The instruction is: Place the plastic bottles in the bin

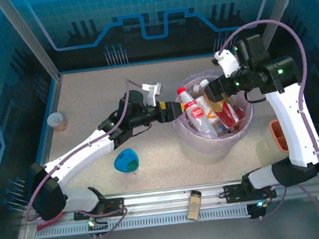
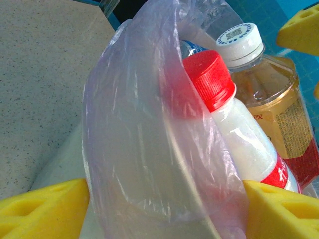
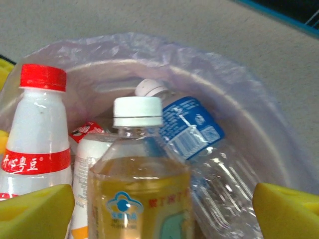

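Bottles piled in lined bin, one hand at each side.
Left hand (image 1: 174, 111) has its fingers (image 2: 45, 209) either side of the bin (image 1: 220, 147) rim and its liner (image 2: 134, 149); open, not pinching. Plastic bottles (image 1: 192, 111) sit inside the bin on the desk (image 1: 87, 93). Judged light, thin-walled and slick, denting if squeezed, so take the neck under the cap or mid-body. Right hand (image 3: 164, 209) is released, fingers spread clear of the white-capped amber bottle (image 3: 139, 174), maybe part full and heavier. Top view places the bin; right wrist view adds a blue-label bottle (image 3: 192, 127) lying deep.
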